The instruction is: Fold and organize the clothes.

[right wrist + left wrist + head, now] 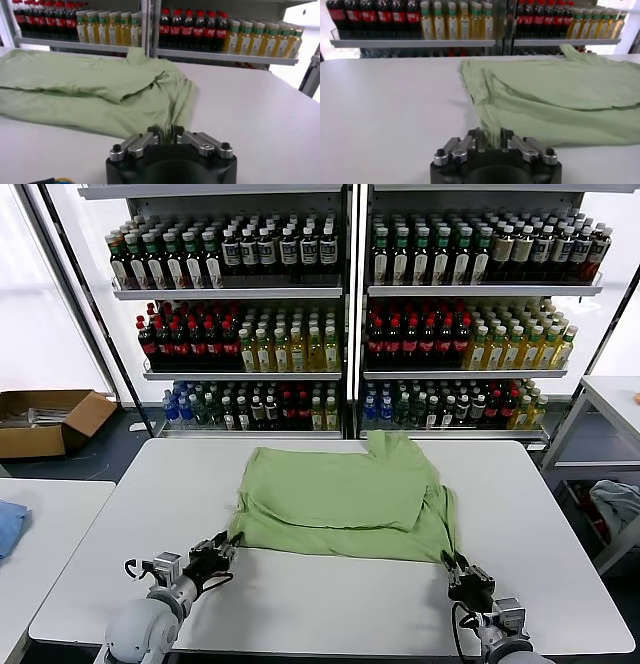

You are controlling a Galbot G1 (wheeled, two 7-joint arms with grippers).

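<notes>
The light green T-shirt [340,499] lies partly folded on the white table [330,604], with a sleeve or collar part sticking up at its far edge. My left gripper [222,547] is closing on the shirt's near left corner; in the left wrist view the fabric [555,95] bunches between my left gripper's [490,136] jaws. My right gripper [456,566] is shut on the near right corner; in the right wrist view the cloth [95,90] is pinched between my right gripper's [165,132] jaws.
Shelves of bottles [340,314] stand behind the table. A cardboard box [45,422] sits on the floor at the left. A blue cloth [10,524] lies on a side table at the left. A grey-white cloth bundle [615,504] is at the right.
</notes>
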